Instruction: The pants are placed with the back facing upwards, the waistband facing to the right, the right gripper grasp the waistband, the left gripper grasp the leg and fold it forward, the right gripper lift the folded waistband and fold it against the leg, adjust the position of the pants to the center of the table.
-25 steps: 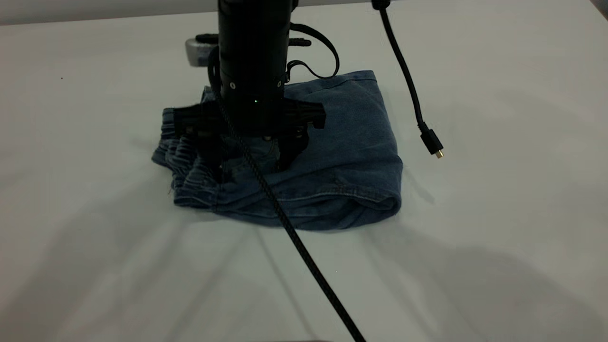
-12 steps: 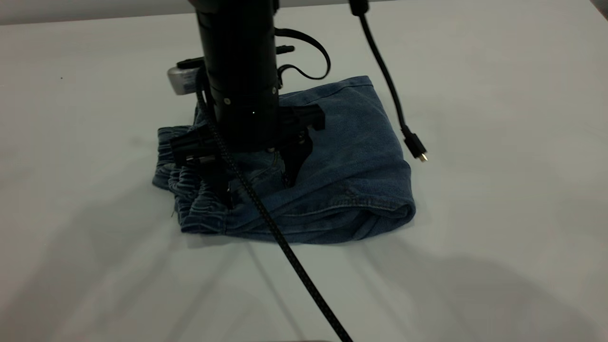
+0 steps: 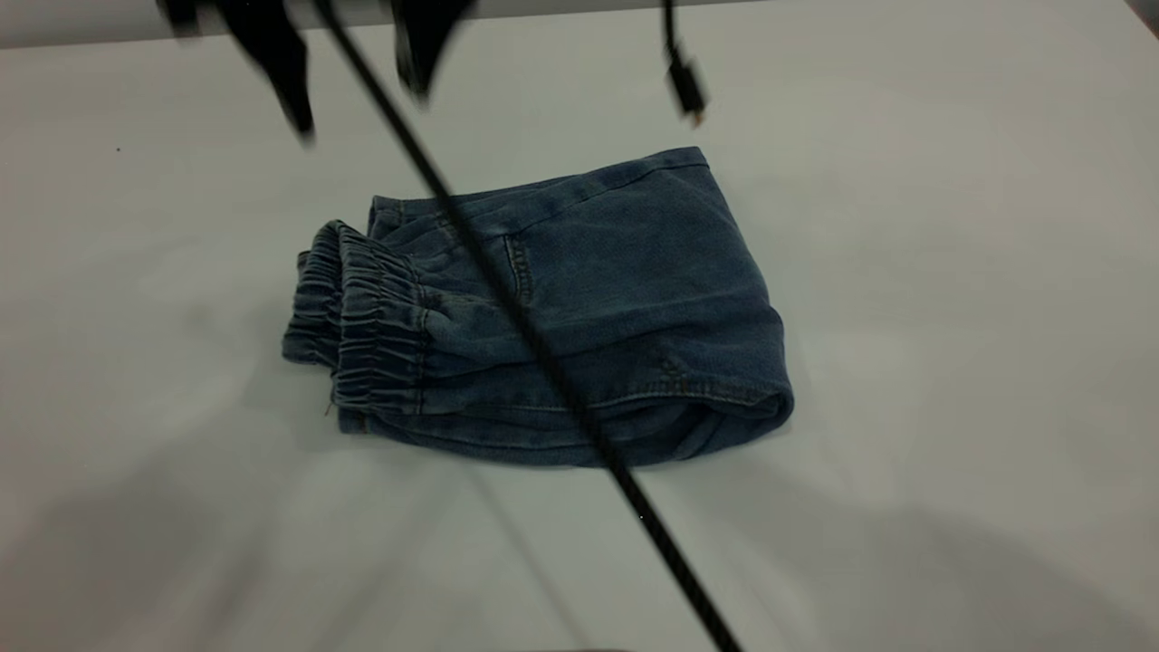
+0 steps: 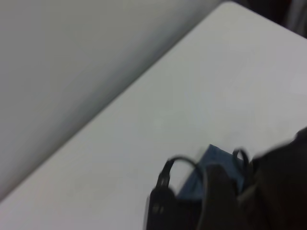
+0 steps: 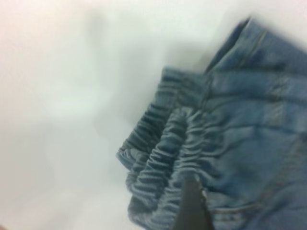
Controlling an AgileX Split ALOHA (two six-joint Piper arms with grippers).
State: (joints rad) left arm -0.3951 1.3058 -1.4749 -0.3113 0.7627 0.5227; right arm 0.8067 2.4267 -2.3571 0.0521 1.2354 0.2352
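Pants [image 3: 589, 299]: blue denim, folded into a compact stack and lying flat near the middle of the table [image 3: 951, 272]. Nothing is touching them.
Elastic gathers [image 3: 362, 326]: layered ruched bands form the left end of the stack. The rounded fold is at the right end, and a stitched hem runs along the near edge.
Right gripper [image 3: 360, 113]: raised above the far-left part of the table, beyond the pants and clear of the cloth. Its jaws are spread wide and hold nothing. Only the two dark fingers [image 3: 281, 81] show below the top edge of the exterior view.
Braided cable [image 3: 534, 344]: a black line running diagonally from the far left to the near right. In the exterior view it crosses in front of the pants.
Loose plug [image 3: 685, 91]: hangs on a thin cable above the far side of the table, apart from the pants.
Exterior view only: the whole folded outline and its place on the table.
Right wrist view only: a close look down at the gathers [image 5: 163, 158], with one dark fingertip [image 5: 192, 206] in front of the denim.
Left wrist view only: a high, distant look over the table's far edge. A small blue corner of the pants [image 4: 211, 160] shows beside a dark arm with a looped cable [image 4: 180, 165].
Left gripper: none of the views shows it clearly, so I cannot tell how its jaws stand.
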